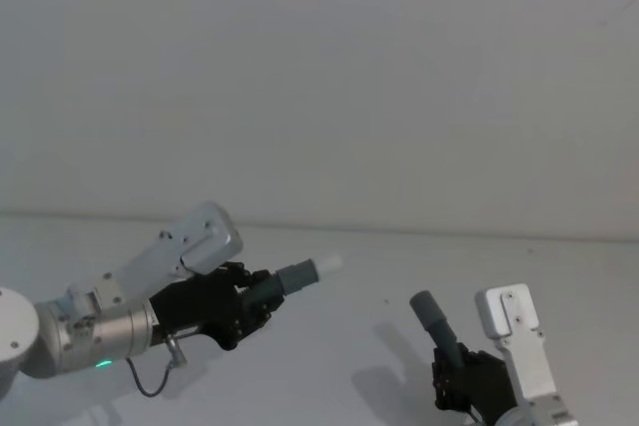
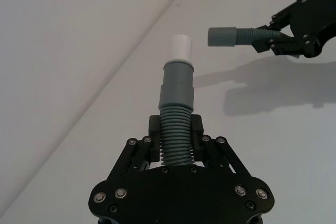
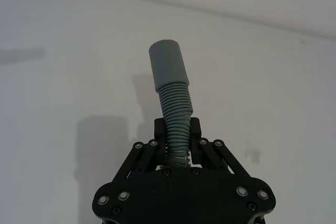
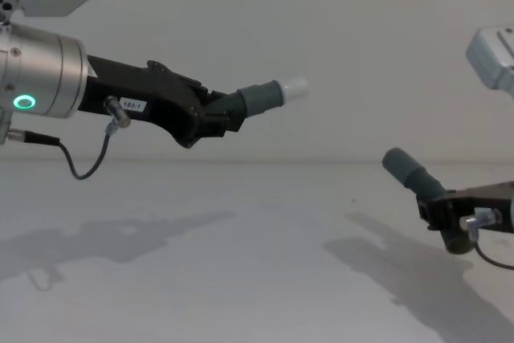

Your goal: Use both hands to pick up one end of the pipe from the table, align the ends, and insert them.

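The white-tipped piece is pinched by the left gripper, the socket piece by the right gripper, ends apart.

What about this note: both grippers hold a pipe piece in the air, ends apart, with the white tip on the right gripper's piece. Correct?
No. The white tip is on the left gripper's piece, as the head view shows; the right gripper's piece ends in a grey socket. The rest holds.
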Robot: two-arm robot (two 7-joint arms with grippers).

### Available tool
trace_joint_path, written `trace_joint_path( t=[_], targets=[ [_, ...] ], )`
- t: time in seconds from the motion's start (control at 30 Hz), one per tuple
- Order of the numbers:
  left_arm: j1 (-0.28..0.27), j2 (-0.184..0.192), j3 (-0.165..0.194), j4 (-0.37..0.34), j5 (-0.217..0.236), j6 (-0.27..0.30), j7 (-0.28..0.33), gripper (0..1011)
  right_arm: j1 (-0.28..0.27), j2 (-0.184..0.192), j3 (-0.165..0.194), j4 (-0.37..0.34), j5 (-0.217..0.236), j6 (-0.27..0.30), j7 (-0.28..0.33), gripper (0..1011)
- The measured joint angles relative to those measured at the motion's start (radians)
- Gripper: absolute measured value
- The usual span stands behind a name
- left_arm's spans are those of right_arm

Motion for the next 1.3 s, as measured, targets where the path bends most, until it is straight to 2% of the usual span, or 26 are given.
trace_joint_path(
  t=[0.1,0.33,0.43,0.5,0.53,0.77,0.97,1.0,1.3],
  targets=[
    [-0.009,0.004,0.001,0.009,-0.005,-0.007,-0.023,301,-0.01,0.032,0.001,0.009,0.01,-0.083,0.052,224],
    [-0.041,0.015,0.012,0.034,-0.018,-0.016,-0.086,301,-0.018,0.079,0.004,0.031,0.028,-0.207,0.139,225],
    [-0.058,0.02,0.017,0.046,-0.024,-0.017,-0.112,301,-0.02,0.108,0.005,0.049,0.042,-0.282,0.201,225],
    [-0.07,0.023,0.02,0.053,-0.029,-0.017,-0.133,301,-0.02,0.119,0.005,0.057,0.046,-0.304,0.219,225],
    [-0.075,0.024,0.022,0.055,-0.03,-0.017,-0.139,301,-0.018,0.131,0.005,0.066,0.054,-0.333,0.245,225],
    [-0.114,0.033,0.034,0.075,-0.042,-0.017,-0.198,301,-0.006,0.169,0.002,0.107,0.084,-0.44,0.341,225],
    [-0.146,0.038,0.045,0.089,-0.051,-0.018,-0.241,301,0.018,0.203,-0.004,0.169,0.131,-0.565,0.459,225],
    [-0.15,0.038,0.047,0.091,-0.052,-0.018,-0.246,301,0.018,0.203,-0.004,0.169,0.131,-0.565,0.459,225],
    [-0.181,0.042,0.062,0.103,-0.072,-0.021,-0.3,301,0.052,0.231,-0.014,0.237,0.182,-0.683,0.572,225]
  ],
)
